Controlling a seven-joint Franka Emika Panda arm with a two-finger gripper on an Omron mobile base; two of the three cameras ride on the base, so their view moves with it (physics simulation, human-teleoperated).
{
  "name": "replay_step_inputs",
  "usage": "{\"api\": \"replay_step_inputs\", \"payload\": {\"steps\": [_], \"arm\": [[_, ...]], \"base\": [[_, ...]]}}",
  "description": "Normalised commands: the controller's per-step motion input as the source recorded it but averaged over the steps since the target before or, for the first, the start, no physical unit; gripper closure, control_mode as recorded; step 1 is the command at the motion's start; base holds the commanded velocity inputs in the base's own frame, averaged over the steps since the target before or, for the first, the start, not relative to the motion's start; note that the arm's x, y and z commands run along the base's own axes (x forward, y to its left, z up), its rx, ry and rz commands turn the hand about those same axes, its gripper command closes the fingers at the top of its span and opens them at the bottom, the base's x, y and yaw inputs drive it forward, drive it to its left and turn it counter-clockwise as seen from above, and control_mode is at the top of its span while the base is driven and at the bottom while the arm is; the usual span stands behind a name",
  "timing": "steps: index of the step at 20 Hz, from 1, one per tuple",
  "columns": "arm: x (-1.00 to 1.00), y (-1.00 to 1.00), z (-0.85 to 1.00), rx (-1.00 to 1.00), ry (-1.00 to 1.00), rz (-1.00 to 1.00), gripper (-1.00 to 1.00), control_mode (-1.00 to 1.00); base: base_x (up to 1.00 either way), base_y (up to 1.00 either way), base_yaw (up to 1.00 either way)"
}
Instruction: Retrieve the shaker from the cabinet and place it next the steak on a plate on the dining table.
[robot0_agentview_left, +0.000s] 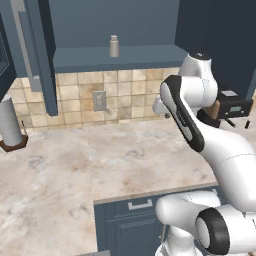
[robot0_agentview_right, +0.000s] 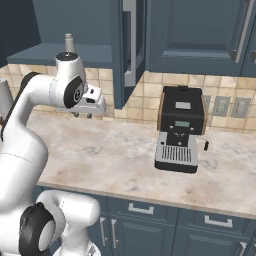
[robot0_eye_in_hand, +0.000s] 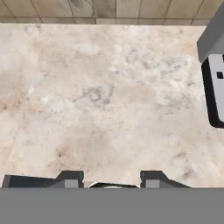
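Shaker (robot0_agentview_left: 114, 46) stands upright on the open cabinet's (robot0_agentview_left: 35, 55) shelf, above the tiled back wall, toward the far left of the scene. In the right base view its cap (robot0_agentview_right: 68, 42) pokes up just behind the arm's upper joint. Nothing touches it.

Cabinet door (robot0_agentview_left: 30, 45) hangs swung open, its long silver bar handle (robot0_agentview_right: 129, 35) facing out.

Pincer (robot0_eye_in_hand: 112, 177) hangs over the beige marbled table (robot0_agentview_left: 75, 165), pointing down at bare stone. The two dark fingertips (robot0_eye_in_hand: 70, 177) stand apart with a gap between them, nothing held; the opening is fairly narrow. In the right base view the pincer (robot0_agentview_right: 82, 115) sits at the end of the white hand, well above the table, well below and apart from the shaker.

Black coffee machine (robot0_agentview_right: 180, 127) stands on the table to the right, against the tiled wall; its edge shows at the right of the hand view.

Grey roll on a brown base (robot0_agentview_left: 11, 125) stands at the far left of the table.
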Motion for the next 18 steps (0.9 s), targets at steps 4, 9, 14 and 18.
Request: {"api": "replay_step_inputs", "payload": {"steps": [4,9,14,18], "arm": [[-0.29,0.04,0.01,0.0,-0.11,0.0,-1.0,-1.0],[-0.89,0.08,0.03,0.0,-0.35,0.0,-1.0,-1.0],[-0.71,0.0,0.16,0.0,-0.36,0.0,-1.0,-1.0],[-0.38,0.06,0.7,0.0,-0.29,0.0,-1.0,-1.0]], "base": [[0.0,0.0,0.0],[0.0,0.0,0.0],[0.0,0.0,0.0],[0.0,0.0,0.0]]}}
